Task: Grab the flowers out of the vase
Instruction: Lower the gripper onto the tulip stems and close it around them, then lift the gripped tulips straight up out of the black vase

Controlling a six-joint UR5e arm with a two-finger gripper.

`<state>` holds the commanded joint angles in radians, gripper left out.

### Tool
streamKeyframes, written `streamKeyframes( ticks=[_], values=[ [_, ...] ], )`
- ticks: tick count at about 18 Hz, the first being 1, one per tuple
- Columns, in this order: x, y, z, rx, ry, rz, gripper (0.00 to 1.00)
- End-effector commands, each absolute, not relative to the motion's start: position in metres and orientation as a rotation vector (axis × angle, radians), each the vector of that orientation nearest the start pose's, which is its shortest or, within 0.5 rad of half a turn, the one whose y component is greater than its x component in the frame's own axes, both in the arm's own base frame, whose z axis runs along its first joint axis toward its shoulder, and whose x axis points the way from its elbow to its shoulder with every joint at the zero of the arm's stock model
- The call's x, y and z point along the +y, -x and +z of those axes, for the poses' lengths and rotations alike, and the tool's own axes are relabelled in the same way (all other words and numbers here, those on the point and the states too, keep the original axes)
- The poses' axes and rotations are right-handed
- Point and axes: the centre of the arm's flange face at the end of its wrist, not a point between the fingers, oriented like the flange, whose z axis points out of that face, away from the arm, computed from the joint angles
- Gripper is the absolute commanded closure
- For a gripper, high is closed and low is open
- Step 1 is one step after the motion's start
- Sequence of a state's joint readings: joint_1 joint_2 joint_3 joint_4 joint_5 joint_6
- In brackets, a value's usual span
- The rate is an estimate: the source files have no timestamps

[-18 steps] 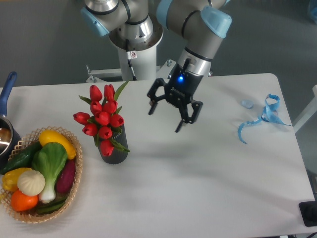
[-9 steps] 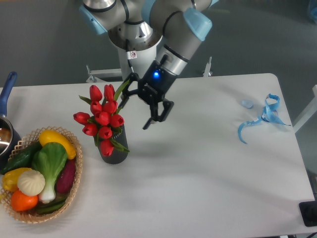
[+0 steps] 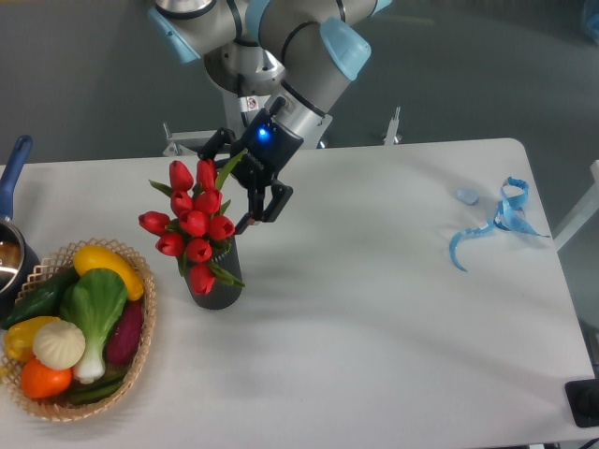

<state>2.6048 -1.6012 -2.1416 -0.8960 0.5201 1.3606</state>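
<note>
Swinging leftward across the white table (image 3: 374,318) from where it hung a second ago, well right of the bouquet, the UR5e arm (image 3: 299,56) now brings its gripper (image 3: 241,187) just beside the top of the flowers (image 3: 194,224), fingers spread and holding nothing; the red tulips stand upright in the dark vase (image 3: 215,279), near the wicker basket (image 3: 140,360) of vegetables; a blue ribbon (image 3: 496,220) lies well apart at right; a clean lift likely calls for lowering the open fingers around the bunched stems below the buds, closing gently, then rising straight so the vase does not tip.
</note>
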Motion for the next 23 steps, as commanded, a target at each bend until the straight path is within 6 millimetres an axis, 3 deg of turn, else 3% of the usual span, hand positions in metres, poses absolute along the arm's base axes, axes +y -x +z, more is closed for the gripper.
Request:
streamKeyframes(
  ticks=[2,7,8,10,12,13,23],
  values=[
    [0.431,0.264,0.314,0.429,2.064,-0.382,0.0],
    [0.434,0.266,0.312,0.43,2.064,-0.384,0.02],
    [0.434,0.265,0.313,0.431,2.064,-0.383,0.14],
    [0.433,0.265,0.316,0.432,2.062,-0.375,0.56],
    [0.432,0.266,0.317,0.427,2.064,-0.373,0.91],
    [0.431,0.266,0.319,0.428,2.067,-0.368,1.0],
    [0.417,0.269,0.359,0.318,2.065,-0.341,1.0]
  ],
)
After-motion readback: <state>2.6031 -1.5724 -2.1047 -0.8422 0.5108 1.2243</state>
